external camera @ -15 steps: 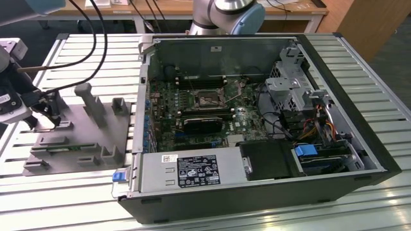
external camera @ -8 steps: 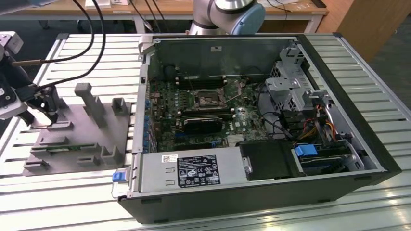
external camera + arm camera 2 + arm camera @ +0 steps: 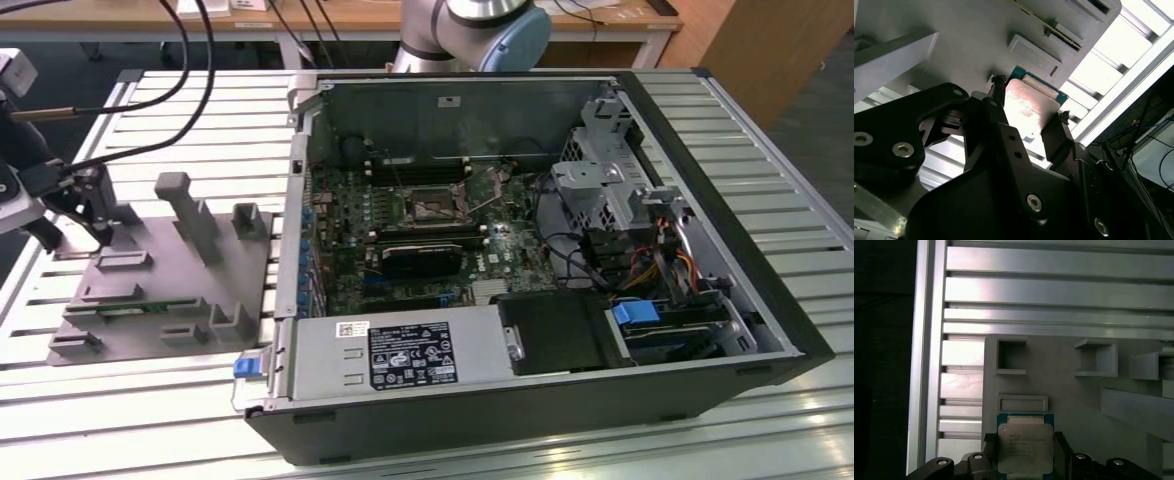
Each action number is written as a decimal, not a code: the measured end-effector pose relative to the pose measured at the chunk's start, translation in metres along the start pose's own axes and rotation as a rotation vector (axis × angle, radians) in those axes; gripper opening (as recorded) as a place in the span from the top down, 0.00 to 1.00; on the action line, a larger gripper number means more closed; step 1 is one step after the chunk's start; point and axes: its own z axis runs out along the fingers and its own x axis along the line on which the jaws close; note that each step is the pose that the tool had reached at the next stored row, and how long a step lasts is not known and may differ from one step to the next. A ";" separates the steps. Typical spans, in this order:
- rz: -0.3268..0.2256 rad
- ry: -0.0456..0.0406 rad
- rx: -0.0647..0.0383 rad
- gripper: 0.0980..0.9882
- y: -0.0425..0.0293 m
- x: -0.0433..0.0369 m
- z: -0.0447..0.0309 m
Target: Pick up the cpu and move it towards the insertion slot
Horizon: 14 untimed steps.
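Note:
The cpu (image 3: pixel 1025 446), a silver-topped square chip with a green rim, sits between my gripper's (image 3: pixel 1025 440) two black fingers (image 3: pixel 990 450), which press on its opposite edges. In the second wrist view the cpu (image 3: pixel 1030 107) shines between the same fingertips (image 3: pixel 999 85), just over the grey fixture plate (image 3: pixel 954 30). In the exterior view my gripper (image 3: pixel 78 215) stands over the fixture plate (image 3: pixel 160 290) at the exterior view's left. The insertion slot (image 3: pixel 434 205) lies inside the open computer case, on the green board, well to the exterior view's right of the gripper.
Upright grey blocks (image 3: pixel 180 200) rise from the fixture plate beside the gripper. The case wall (image 3: pixel 296 180) stands between fixture and board. A black cooler block (image 3: pixel 414 262) lies by the slot, and a power supply (image 3: pixel 394 355) sits at the case front. A slatted aluminium table (image 3: pixel 160 410) lies underneath.

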 end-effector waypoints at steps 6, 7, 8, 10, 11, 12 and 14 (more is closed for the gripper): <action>0.000 0.0001 0.000 0.51 0.0007 -0.0003 -0.0127; 0.000 0.0000 0.000 0.51 0.0008 -0.0003 -0.0148; 0.000 0.0000 0.000 0.51 0.0009 -0.0003 -0.0170; 0.000 0.0000 0.000 0.51 0.0011 -0.0004 -0.0212; 0.000 0.0000 0.000 0.51 0.0012 -0.0004 -0.0232; 0.000 0.0000 0.000 0.51 0.0014 -0.0005 -0.0254; 0.000 -0.0001 0.000 0.51 0.0016 -0.0006 -0.0294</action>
